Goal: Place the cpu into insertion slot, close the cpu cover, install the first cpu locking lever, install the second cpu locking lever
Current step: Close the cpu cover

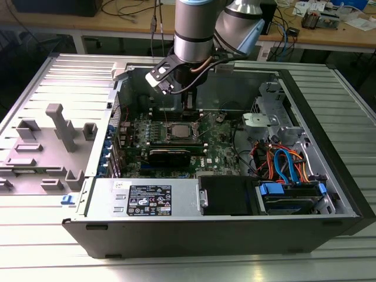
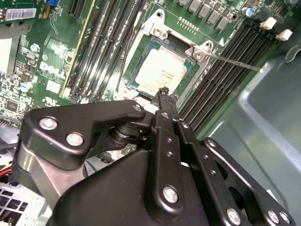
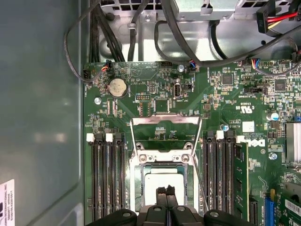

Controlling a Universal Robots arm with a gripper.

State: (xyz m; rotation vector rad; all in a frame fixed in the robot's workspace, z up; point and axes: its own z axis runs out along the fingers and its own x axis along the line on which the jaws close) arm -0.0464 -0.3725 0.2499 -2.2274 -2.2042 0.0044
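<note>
Inside an open computer case, the cpu [image 3: 153,183] lies flat in the insertion slot [image 3: 140,181]. The tool [image 3: 165,189] hovers just above the chip, its fingers pinched together and seemingly holding nothing. In the exterior view it hangs at twelve o'clock from the socket. The cpu cover [image 3: 164,119] lies swung open. Closing it looks like the step in hand, which calls for pushing its free edge over the chip.

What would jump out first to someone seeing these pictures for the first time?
The gripper hanging inside the open computer case, low over the green board. Just under its shut fingers the silver cpu lies in the insertion slot, with the cpu cover swung open beside it.
</note>
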